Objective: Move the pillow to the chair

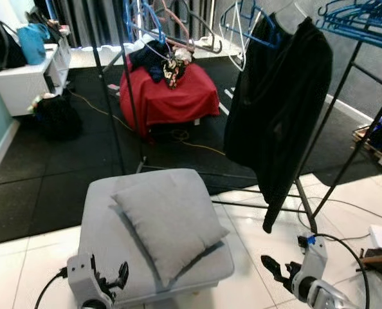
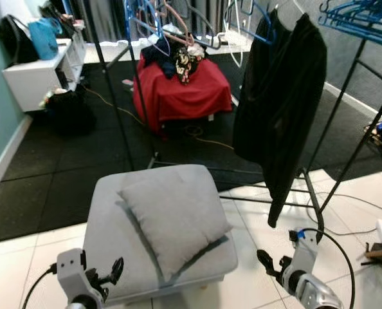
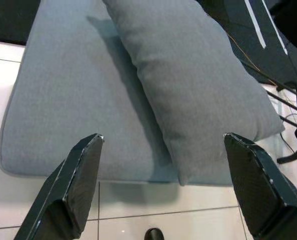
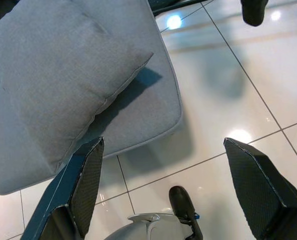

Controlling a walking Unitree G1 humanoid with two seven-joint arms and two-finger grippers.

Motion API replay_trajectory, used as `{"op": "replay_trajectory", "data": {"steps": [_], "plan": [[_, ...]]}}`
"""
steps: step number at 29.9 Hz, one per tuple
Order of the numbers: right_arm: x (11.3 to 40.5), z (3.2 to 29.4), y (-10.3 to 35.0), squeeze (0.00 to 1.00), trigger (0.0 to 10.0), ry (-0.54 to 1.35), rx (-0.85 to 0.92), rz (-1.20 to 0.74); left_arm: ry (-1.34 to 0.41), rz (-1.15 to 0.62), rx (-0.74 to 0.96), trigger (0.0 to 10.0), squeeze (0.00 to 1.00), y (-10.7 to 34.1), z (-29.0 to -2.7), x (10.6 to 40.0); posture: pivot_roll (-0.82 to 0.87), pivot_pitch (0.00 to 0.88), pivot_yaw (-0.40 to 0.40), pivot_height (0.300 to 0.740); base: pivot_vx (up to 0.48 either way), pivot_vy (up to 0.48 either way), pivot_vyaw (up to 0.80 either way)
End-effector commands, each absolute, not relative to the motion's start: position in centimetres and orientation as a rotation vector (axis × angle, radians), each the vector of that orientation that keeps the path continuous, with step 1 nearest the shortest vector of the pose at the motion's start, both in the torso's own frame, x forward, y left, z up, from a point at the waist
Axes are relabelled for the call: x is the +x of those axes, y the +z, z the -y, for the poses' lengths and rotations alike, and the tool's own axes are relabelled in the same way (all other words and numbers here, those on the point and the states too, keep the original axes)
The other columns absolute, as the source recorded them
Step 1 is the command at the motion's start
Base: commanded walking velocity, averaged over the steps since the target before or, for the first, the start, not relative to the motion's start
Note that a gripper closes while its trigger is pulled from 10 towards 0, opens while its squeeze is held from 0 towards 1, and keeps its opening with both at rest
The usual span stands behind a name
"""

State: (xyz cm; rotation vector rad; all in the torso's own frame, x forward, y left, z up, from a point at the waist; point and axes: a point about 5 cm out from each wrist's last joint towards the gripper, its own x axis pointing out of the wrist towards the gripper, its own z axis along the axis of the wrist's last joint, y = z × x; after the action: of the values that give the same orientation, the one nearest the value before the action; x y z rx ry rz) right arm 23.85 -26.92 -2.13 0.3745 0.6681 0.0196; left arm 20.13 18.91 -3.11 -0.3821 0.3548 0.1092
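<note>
Both grippers hang low with jaws apart: the left gripper point(image 1: 107, 278) at the grey seat's point(image 1: 101, 222) near edge, the right gripper point(image 1: 276, 268) over bare tiles; the pillow point(image 1: 168, 222) lies tilted across that seat; a one-sided pinch would probably let it sag and slip; no writing seems legible

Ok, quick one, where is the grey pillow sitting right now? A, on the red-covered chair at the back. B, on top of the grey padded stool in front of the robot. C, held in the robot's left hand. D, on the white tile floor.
B: the grey pillow lies on the grey padded stool, while the left hand and right hand hang open near it, holding nothing.
</note>
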Motion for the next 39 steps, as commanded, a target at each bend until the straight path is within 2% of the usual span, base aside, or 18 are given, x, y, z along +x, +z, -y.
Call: {"op": "replay_trajectory", "data": {"steps": [1,4,12,29,39], "plan": [[24.1,26.8,-2.0,0.0,10.0,0.025,0.378,-0.666,0.123,-0.357,-0.381,10.0,0.0,-3.1,-19.2,19.9,-0.14,0.0,-0.018,0.74,0.0,0.0,0.0],[24.1,26.9,-2.0,0.0,10.0,0.024,0.376,-0.667,0.12,-0.365,-0.368,10.0,0.0,-3.1,-19.3,19.8,-0.14,0.0,-0.022,0.74,0.0,0.0,0.0],[24.0,27.0,-2.0,0.0,10.0,0.023,0.376,-0.672,0.119,-0.411,-0.348,10.0,0.0,-3.7,-19.2,19.5,-0.15,0.0,-0.024,0.74,0.0,-0.45,0.0],[24.0,27.0,-2.0,0.0,10.0,0.017,0.381,-0.667,0.144,-0.401,-0.379,10.0,0.0,-4.1,-19.7,19.4,-0.15,0.0,-0.011,0.74,0.0,0.0,0.0],[24.2,27.6,-1.6,0.0,10.0,0.006,0.37,-0.656,0.117,-0.417,-0.365,10.0,0.0,-4.2,-18.9,19.9,-0.16,0.0,-0.017,0.74,0.0,-0.092,0.0]]}}
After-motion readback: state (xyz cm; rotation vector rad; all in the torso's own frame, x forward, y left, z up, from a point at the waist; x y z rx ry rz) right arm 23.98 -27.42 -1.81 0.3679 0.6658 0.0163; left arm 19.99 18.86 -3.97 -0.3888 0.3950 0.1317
